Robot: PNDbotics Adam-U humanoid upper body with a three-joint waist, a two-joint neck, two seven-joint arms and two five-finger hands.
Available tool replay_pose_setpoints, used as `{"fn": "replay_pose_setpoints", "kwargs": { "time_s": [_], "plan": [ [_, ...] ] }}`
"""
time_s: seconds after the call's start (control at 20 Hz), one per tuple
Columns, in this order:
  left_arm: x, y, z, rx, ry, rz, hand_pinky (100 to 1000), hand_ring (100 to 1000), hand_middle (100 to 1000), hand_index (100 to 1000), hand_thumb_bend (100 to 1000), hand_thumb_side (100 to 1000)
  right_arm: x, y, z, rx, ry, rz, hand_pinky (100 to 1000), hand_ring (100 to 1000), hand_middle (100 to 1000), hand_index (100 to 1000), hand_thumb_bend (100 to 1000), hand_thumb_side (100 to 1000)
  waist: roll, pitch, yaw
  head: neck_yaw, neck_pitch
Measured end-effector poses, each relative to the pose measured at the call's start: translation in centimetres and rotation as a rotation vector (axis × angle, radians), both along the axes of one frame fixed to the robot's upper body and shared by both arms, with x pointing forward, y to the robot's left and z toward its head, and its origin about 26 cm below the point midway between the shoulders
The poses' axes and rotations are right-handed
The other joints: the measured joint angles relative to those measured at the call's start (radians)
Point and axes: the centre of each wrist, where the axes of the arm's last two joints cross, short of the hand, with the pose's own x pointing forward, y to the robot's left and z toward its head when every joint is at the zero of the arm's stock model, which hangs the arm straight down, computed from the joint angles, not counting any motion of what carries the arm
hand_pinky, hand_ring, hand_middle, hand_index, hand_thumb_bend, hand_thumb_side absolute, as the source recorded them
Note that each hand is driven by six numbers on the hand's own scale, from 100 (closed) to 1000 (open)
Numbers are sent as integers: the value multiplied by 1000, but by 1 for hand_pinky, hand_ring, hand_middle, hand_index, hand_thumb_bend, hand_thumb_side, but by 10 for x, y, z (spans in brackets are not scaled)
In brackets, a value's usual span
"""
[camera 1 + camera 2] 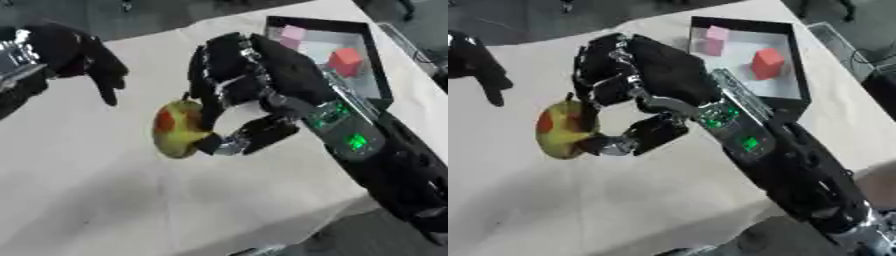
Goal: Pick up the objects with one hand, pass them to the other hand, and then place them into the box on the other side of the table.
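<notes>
Pear (178,128), yellow-green with a red blush, sits pinched in the right hand (254,80).

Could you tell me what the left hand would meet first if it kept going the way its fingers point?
Probably the pear in the right hand: the left hand points sideways toward it, though depth is unclear.

One pear (178,129), two blocks (345,61), one box (374,55)
</notes>
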Motion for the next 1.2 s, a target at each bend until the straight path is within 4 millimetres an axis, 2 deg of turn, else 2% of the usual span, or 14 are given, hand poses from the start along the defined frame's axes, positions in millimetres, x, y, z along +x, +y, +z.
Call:
{"fn": "replay_pose_setpoints", "kwargs": {
  "time_s": [0.2,0.4,0.45,0.5,0.6,0.65,0.7,0.75,0.8,0.85,0.9,1.05,1.2],
  "plan": [
    [0,16,0,-19,-46,75,761,544,574,720,100,976,7,-26,-1,39,24,-127,511,490,363,178,100,100,0,0,0,-21,0],
    [0,34,-7,-59,-89,138,759,547,575,720,100,924,24,-69,-10,96,85,-354,485,495,343,208,100,100,-3,0,7,-110,0],
    [0,38,-10,-72,-100,149,759,547,574,718,100,909,30,-83,-15,112,111,-430,478,500,336,230,100,127,-5,0,12,-138,0],
    [0,42,-14,-84,-112,161,758,546,573,717,100,897,37,-98,-19,129,139,-508,477,506,335,255,100,251,-6,0,17,-165,0],
    [-1,50,-23,-108,-131,182,758,545,571,714,100,889,51,-131,-30,160,200,-670,473,512,336,291,100,390,-6,0,31,-210,0],
    [-2,54,-28,-123,-137,193,757,542,568,711,100,884,57,-148,-37,171,234,-749,482,526,351,356,100,440,-6,0,39,-229,-1],
    [-3,56,-34,-143,-136,203,756,541,567,710,100,881,63,-165,-44,179,265,-825,487,533,361,383,100,434,-5,0,47,-245,-1],
    [-3,57,-39,-165,-135,213,755,539,564,708,100,878,68,-181,-49,183,295,-891,528,575,420,525,100,402,-4,0,54,-260,-2],
    [-4,58,-45,-188,-132,224,754,537,562,706,100,873,72,-196,-56,178,328,-951,559,614,476,644,100,323,-3,0,62,-273,-6],
    [-5,59,-51,-214,-125,237,754,536,561,705,100,872,74,-211,-64,160,365,-1010,579,635,505,708,100,266,-3,0,70,-286,-10],
    [-6,60,-58,-243,-116,253,754,536,560,703,100,873,77,-227,-71,132,403,-1068,620,699,581,821,100,228,-3,0,78,-298,-13],
    [-10,61,-75,-327,-87,317,755,536,559,701,100,881,75,-262,-89,61,482,-1194,644,728,643,870,100,230,-3,1,89,-319,-23],
    [-12,62,-86,-378,-69,371,755,536,559,701,100,881,70,-276,-96,37,502,-1241,644,728,643,870,100,230,-4,3,90,-327,-27]
  ]
}}
